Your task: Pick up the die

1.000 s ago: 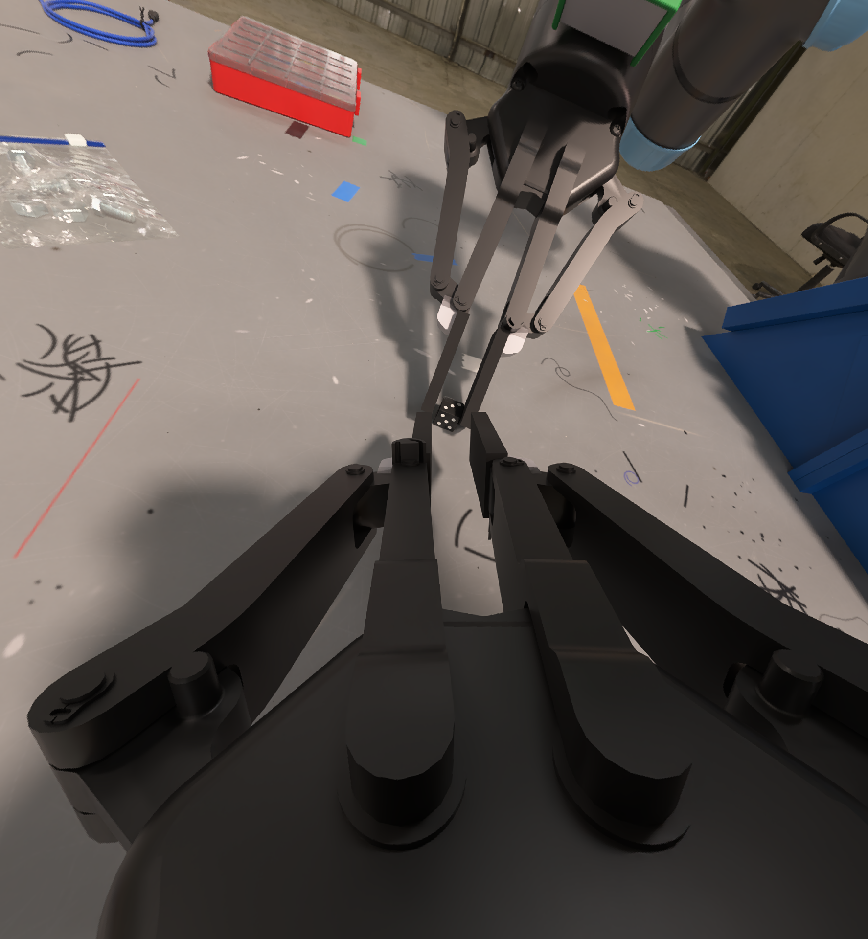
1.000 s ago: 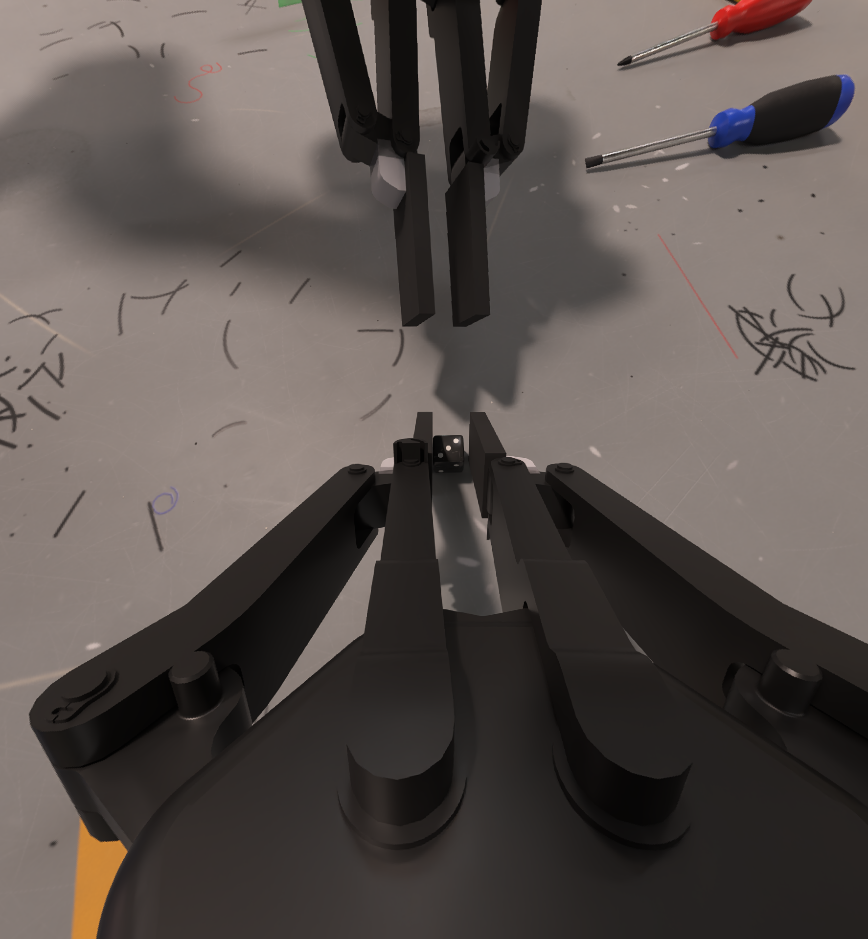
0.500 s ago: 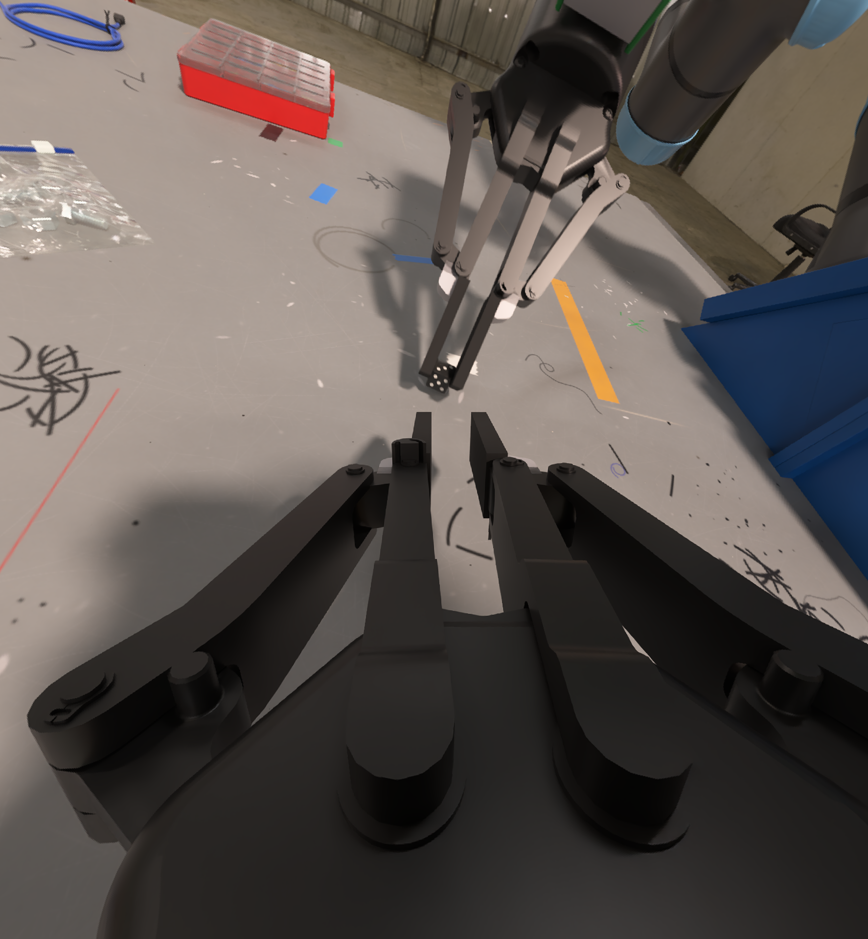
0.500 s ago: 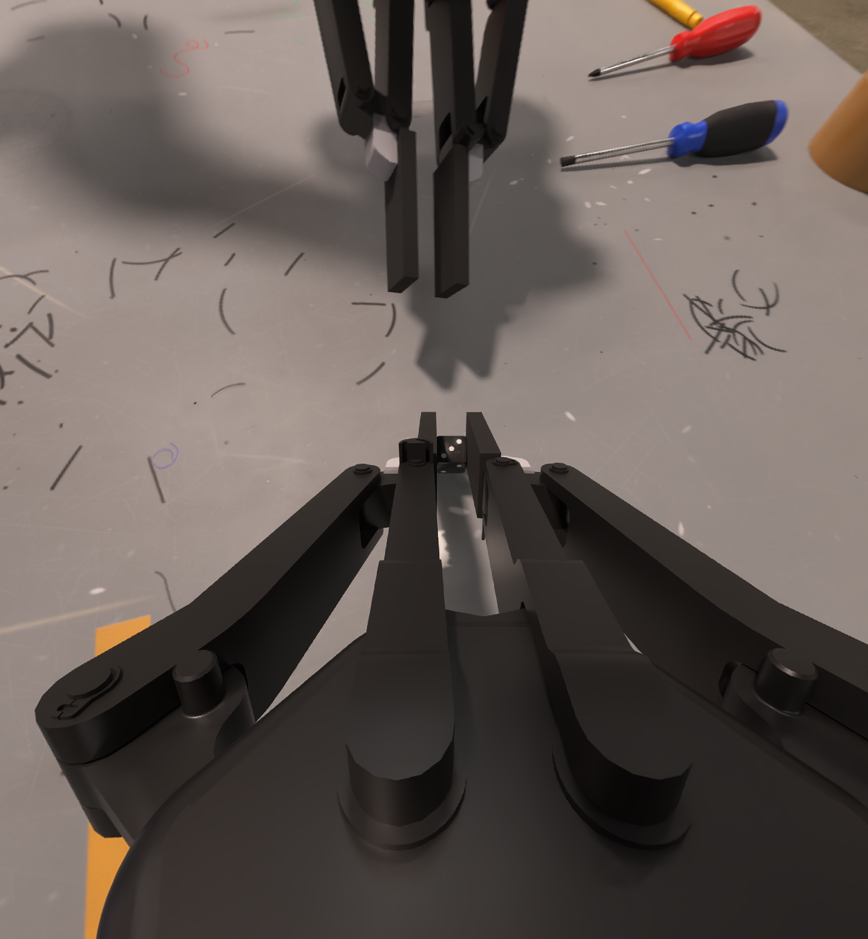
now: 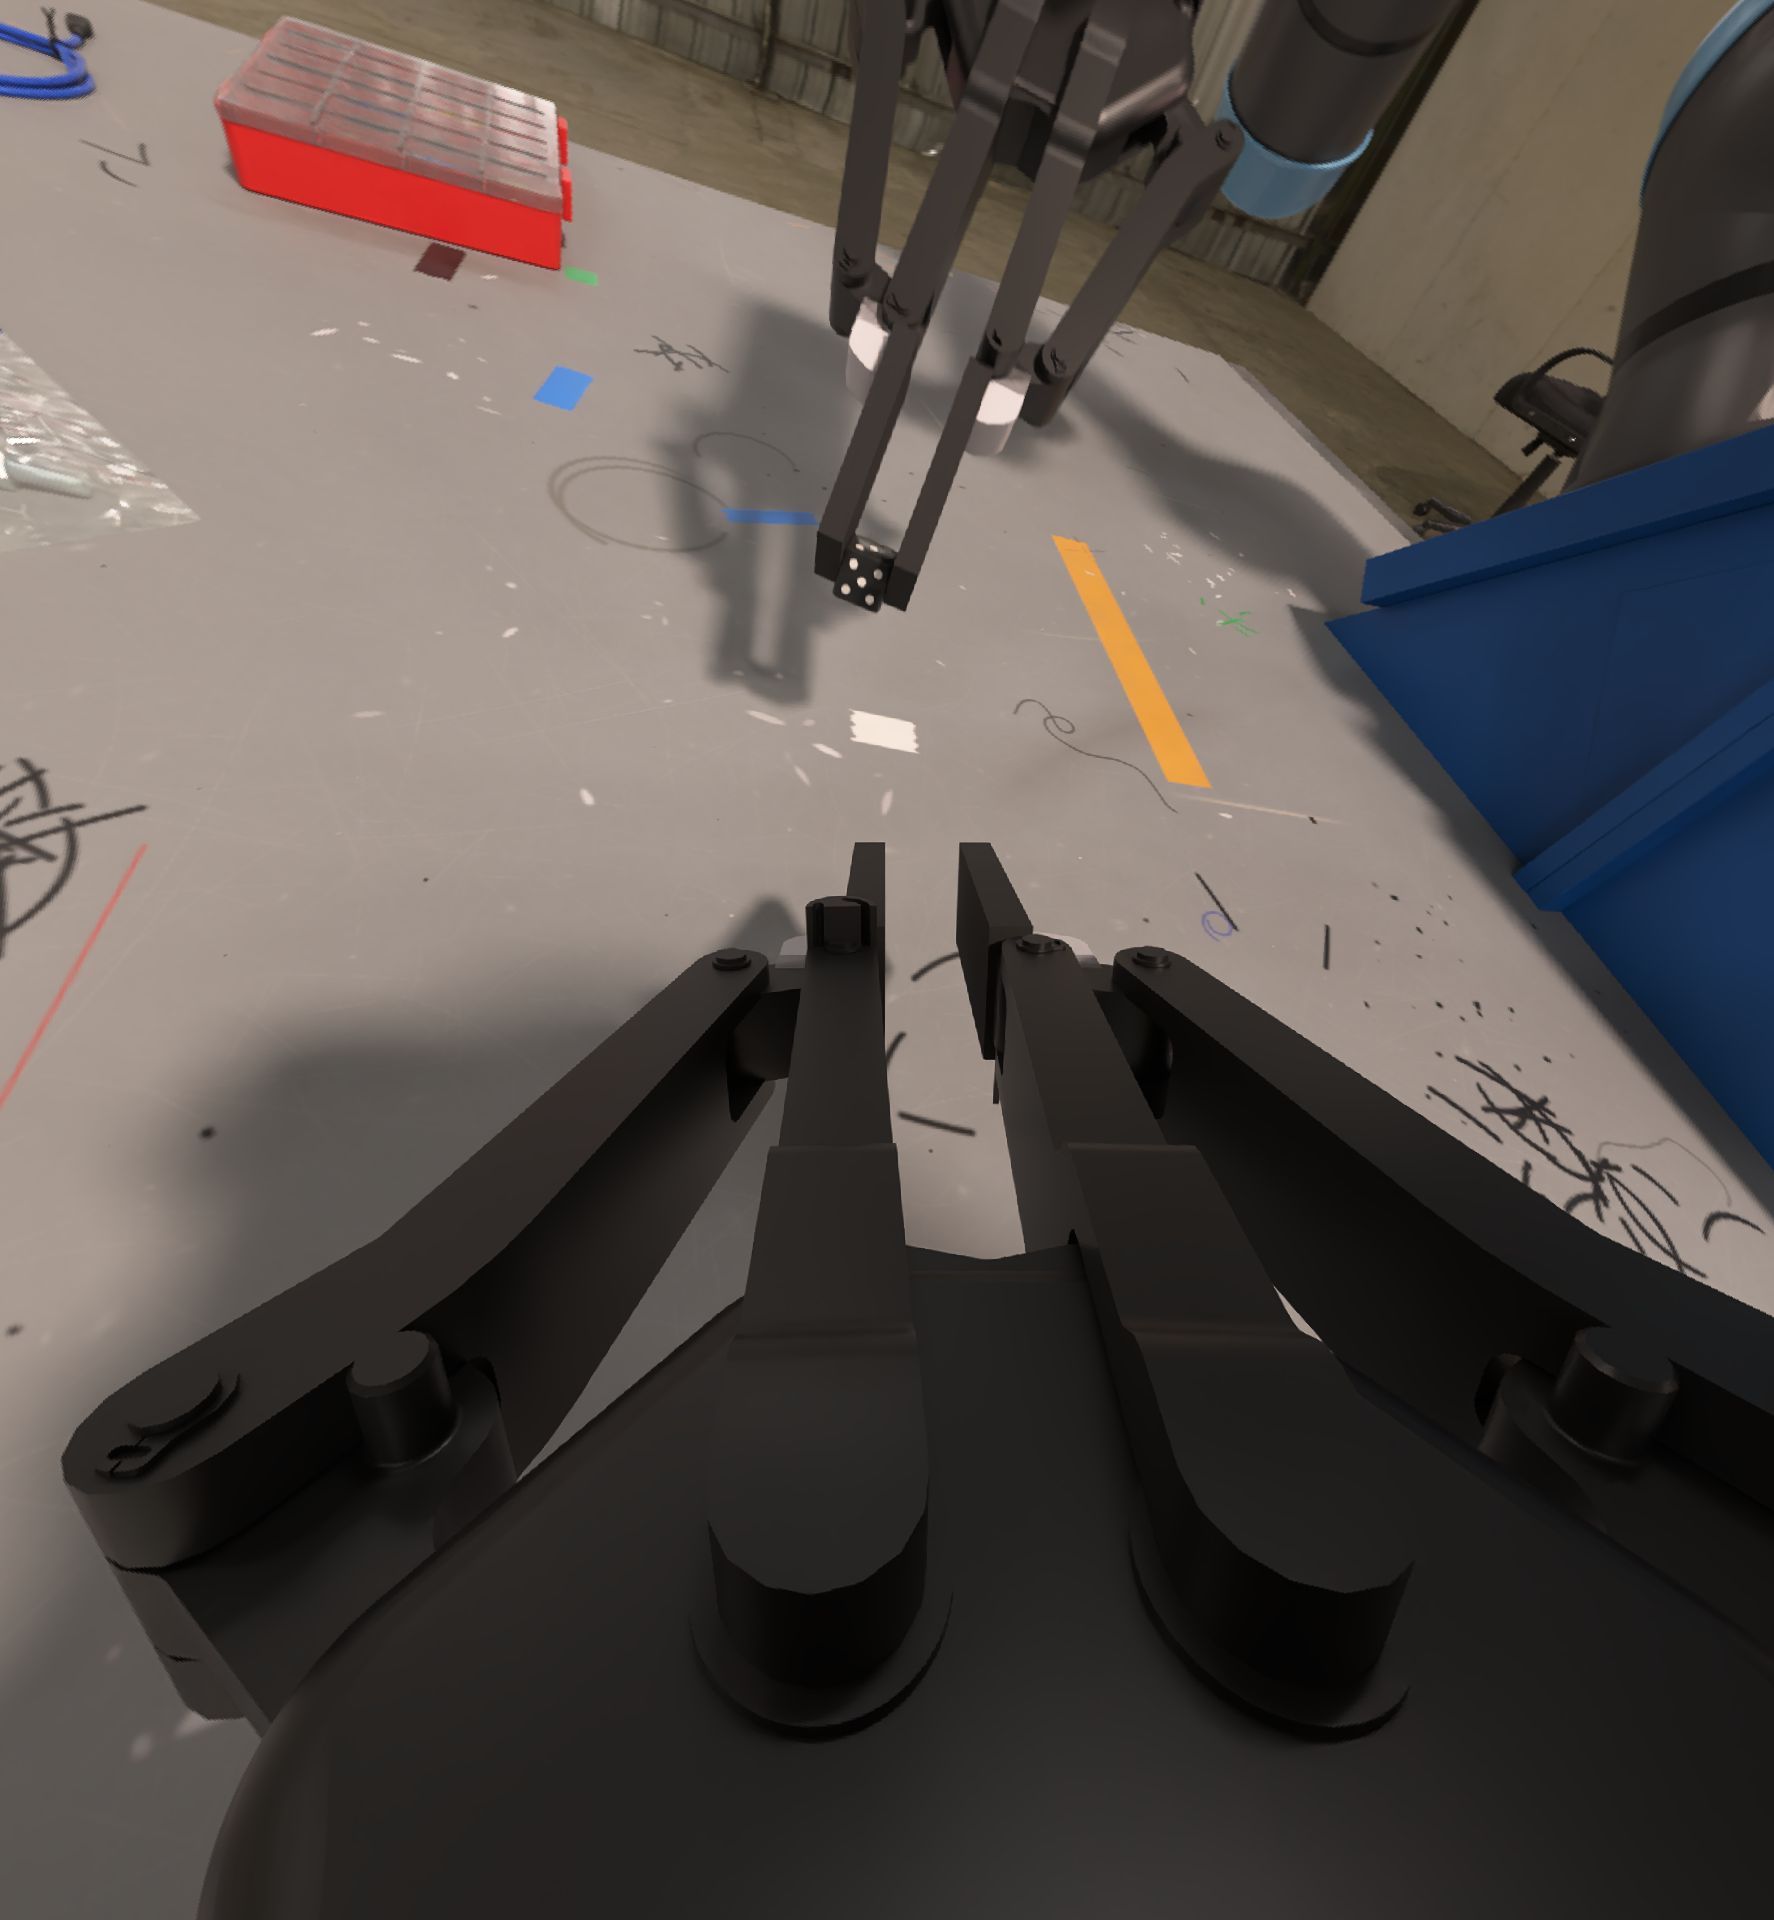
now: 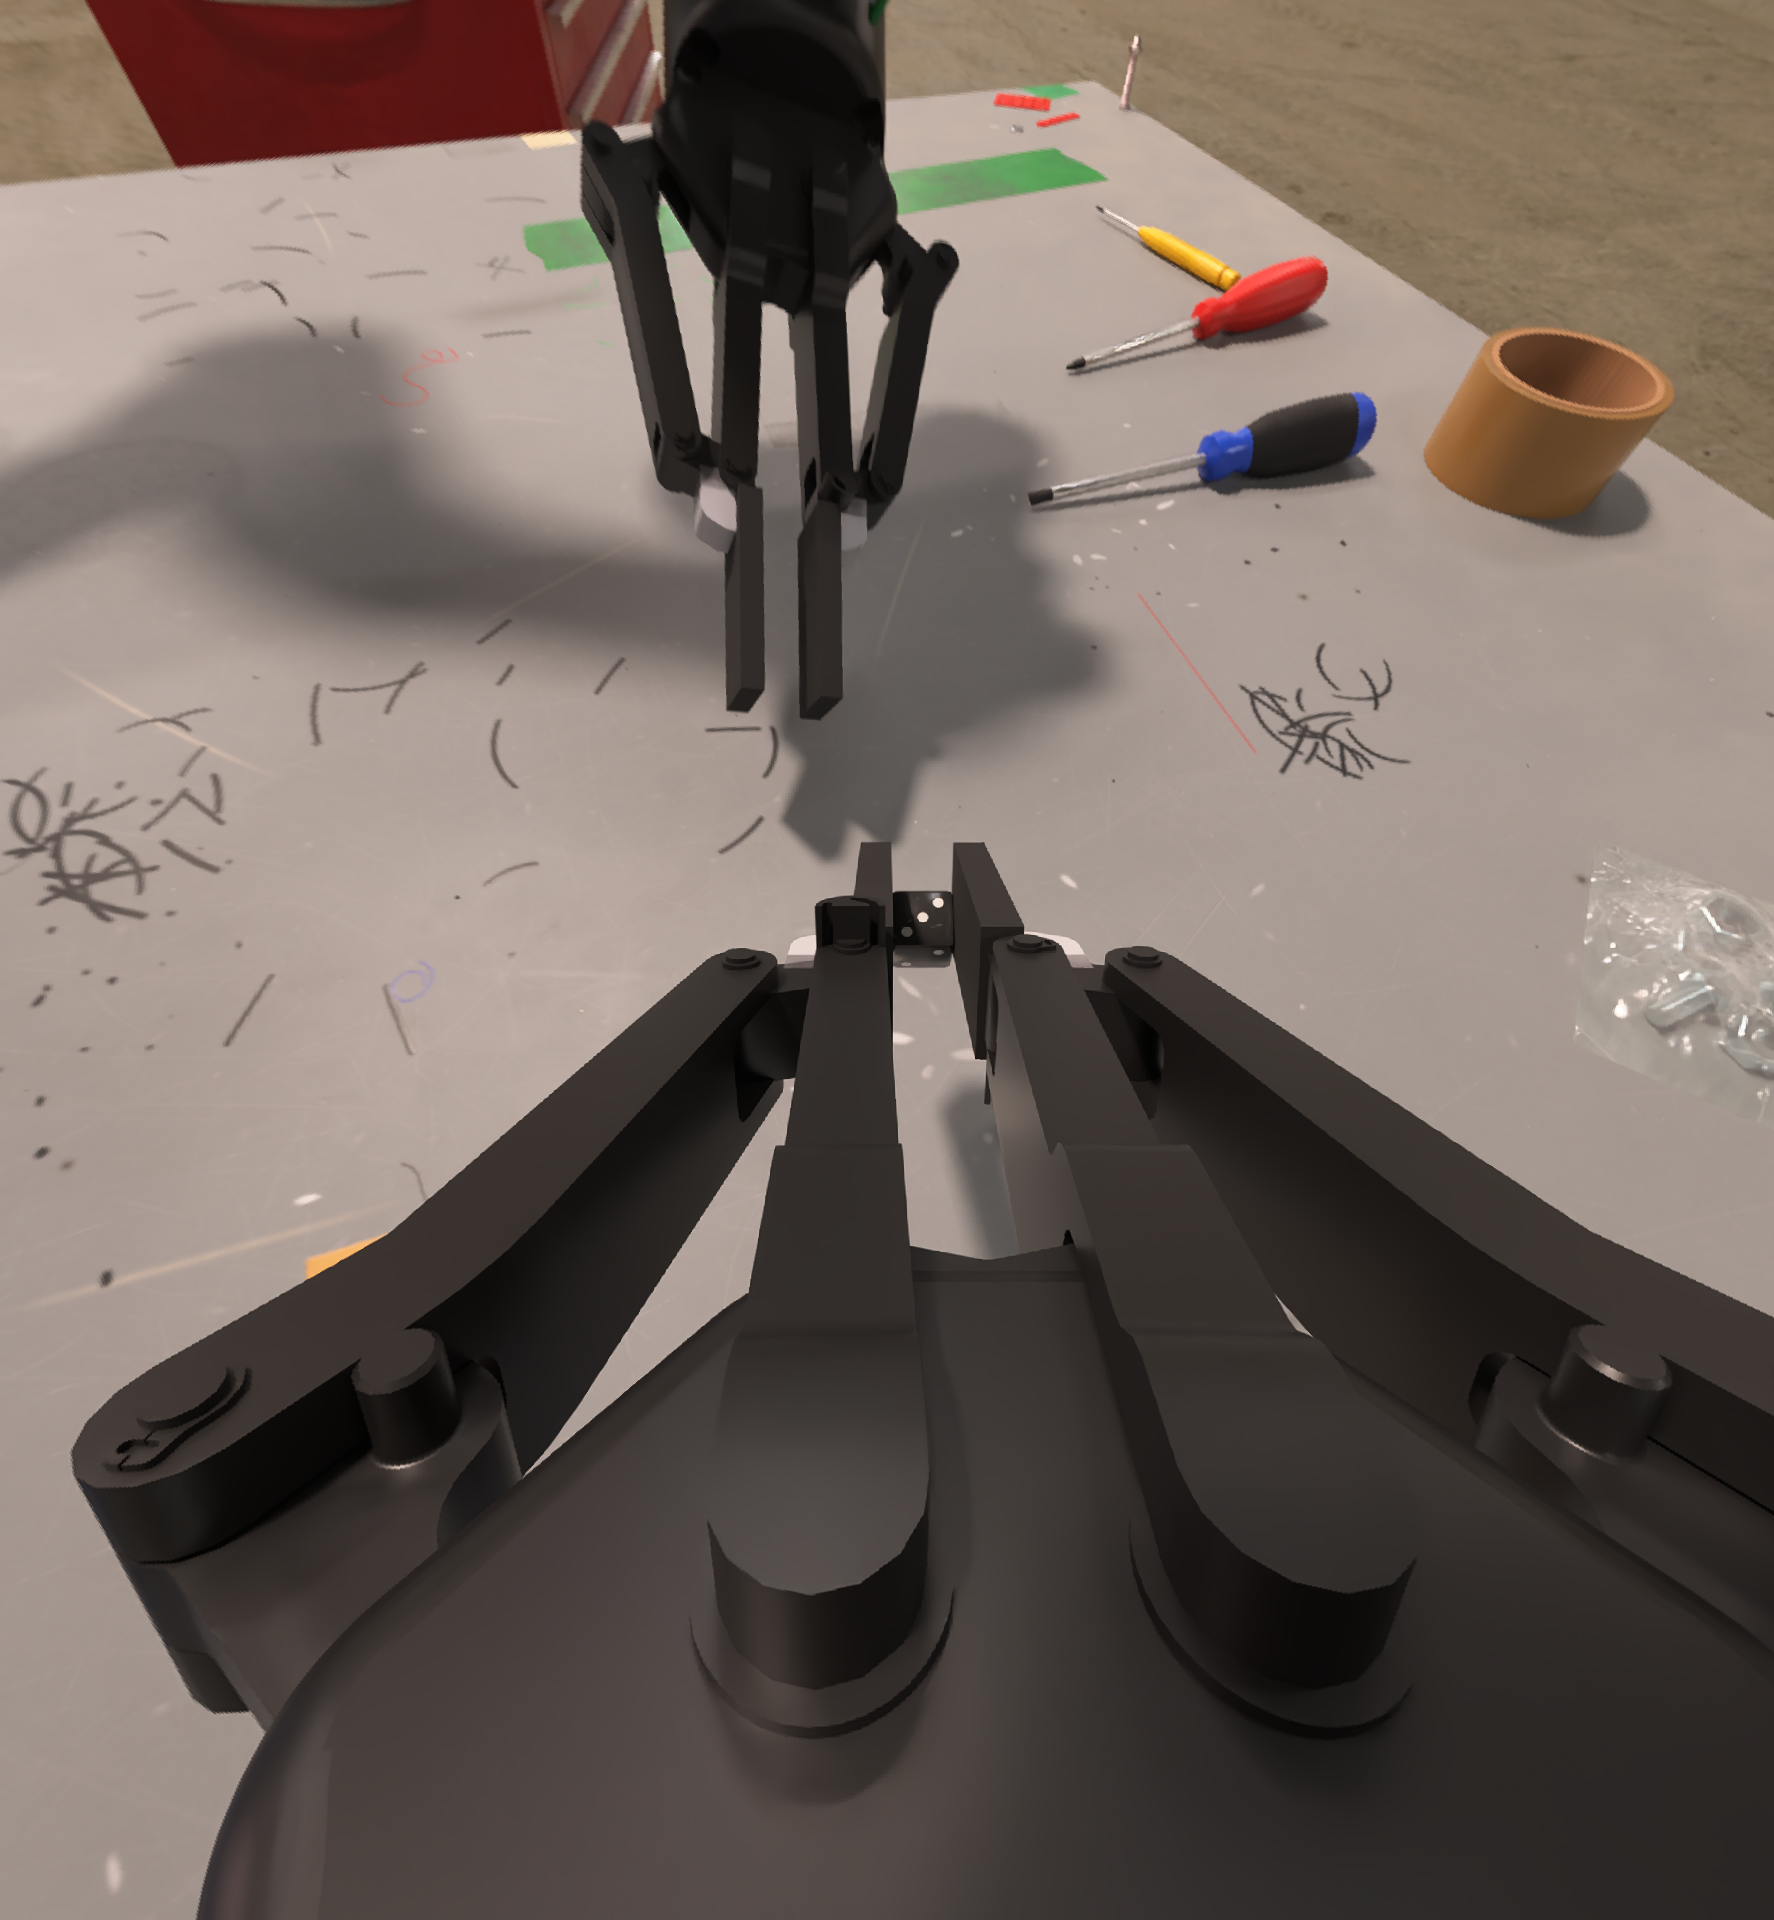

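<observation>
The die [image 6: 921,920] sits pinched between the right gripper [image 5: 862,577] fingertips, a small black cube with white pips, and from the left wrist view it hangs clear of the grey table [image 5: 343,675], with the gripper's shadow lying below it at about 7 o'clock. The two fingers press flat on opposite faces; the cube looks square in the grip, not cocked.

Out from there: the left gripper [image 6: 781,707] hangs opposite, at 12 o'clock in the right wrist view, fingers drawn near together with a narrow gap and nothing between them. It is apart from the die and plays no part in the hold.

The relation that counts now is die to table. The cube is straight below the right wrist, in line with the fingers, so I'd judge the next move to be a plain upward carry with no sideways correction. How high it already is, I can't say for sure; the wide lens makes that hard to read.

Round the edges, in the left wrist view: a red compartment box [image 5: 395,156] at 11 o'clock, a clear bag of hardware [image 5: 21,447] at 9, an orange tape strip [image 5: 1132,665] at 2, a blue bin [image 5: 1610,665] at 3. In the right wrist view, a blue-and-black screwdriver [image 6: 1267,442] and a red screwdriver [image 6: 1236,307] lie at 1 o'clock, with a brown tape roll [image 6: 1543,436] at 2.
</observation>
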You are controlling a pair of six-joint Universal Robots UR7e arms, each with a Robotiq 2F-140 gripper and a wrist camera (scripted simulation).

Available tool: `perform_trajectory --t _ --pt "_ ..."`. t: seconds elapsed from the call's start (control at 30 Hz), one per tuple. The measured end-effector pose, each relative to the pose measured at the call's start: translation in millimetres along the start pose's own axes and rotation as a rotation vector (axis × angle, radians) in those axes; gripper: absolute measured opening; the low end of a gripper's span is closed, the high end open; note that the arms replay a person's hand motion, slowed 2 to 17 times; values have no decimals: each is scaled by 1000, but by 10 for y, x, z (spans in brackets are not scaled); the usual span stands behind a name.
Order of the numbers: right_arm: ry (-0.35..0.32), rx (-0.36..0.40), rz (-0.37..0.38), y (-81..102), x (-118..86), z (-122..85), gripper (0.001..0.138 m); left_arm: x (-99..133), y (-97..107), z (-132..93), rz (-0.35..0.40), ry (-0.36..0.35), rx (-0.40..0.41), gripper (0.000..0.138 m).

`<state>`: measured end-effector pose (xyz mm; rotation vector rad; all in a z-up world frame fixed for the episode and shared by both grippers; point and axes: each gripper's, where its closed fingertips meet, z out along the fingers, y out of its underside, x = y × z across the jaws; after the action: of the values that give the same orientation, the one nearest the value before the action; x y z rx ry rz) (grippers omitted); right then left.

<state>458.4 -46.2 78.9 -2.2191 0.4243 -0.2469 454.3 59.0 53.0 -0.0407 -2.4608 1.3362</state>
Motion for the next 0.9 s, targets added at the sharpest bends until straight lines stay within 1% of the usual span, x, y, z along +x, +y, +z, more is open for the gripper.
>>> perform_trajectory --t 0.17,0.37,0.5,0.6,0.77,0.9 --pt "-55 3 -7 -115 -39 -121 16 77 -17 22 23 39 5 19" --pt "-142 -26 4 -238 -49 -233 16 164 -26 48 66 73 3 19" --pt "-188 -66 5 -295 -32 -282 16 199 -27 62 84 85 1 19" --pt "-228 -105 -4 -328 -33 -294 16 219 -34 66 95 92 4 19" --pt "-335 -164 -3 -403 -111 -270 16 243 -39 70 108 100 7 19" --pt "-386 -217 -5 -456 -158 -198 16 247 -25 83 115 98 -6 19"
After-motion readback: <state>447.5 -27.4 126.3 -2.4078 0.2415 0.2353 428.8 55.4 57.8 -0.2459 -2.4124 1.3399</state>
